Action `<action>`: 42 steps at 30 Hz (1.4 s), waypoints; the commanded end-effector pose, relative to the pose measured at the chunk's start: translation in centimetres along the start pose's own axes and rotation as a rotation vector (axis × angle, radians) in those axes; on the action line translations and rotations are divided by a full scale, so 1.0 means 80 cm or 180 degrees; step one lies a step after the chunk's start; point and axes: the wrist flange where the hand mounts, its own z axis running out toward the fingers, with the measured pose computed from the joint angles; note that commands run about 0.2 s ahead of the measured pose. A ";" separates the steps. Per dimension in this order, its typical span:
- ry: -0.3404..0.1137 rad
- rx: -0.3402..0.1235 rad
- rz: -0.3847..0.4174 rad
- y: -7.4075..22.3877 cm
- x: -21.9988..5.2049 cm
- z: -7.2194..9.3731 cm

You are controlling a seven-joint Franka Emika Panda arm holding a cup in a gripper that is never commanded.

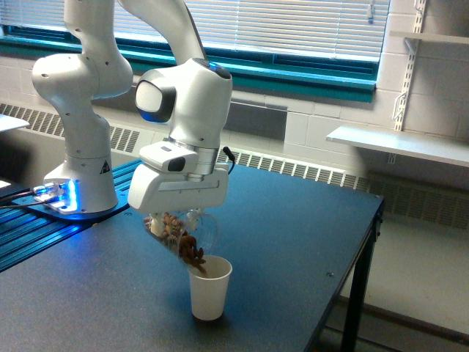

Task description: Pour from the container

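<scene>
Clear plastic container (192, 233) tips above the white paper cup (210, 287) — brown pieces (193, 254) spilling in — gripper (174, 220) jaws clamped on it.

A lab: white arm (88, 95) bolted at 9 o'clock on a dark tabletop (293, 227), cinder-block wall (432, 88), blinds (293, 26) at 12.

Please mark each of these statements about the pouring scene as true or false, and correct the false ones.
1. The clear plastic cup is tilted, rim toward the white paper cup. True.
2. The paper cup lies on its side. False: it stands upright on the dark table.
3. Brown pieces are at the clear cup's rim, over the paper cup. True.
4. The pincer is open and empty. False: it holds the clear plastic cup.
5. A person's hand steadies the paper cup. False: no hand is visible.
</scene>
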 end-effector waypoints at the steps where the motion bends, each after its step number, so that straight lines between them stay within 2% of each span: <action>1: 0.0024 -0.0068 0.0002 -0.001 0.005 -0.005; 13: 0.0045 -0.0176 -0.0028 0.006 0.006 -0.008; 42: 0.0099 -0.0288 -0.0087 -0.001 0.011 -0.017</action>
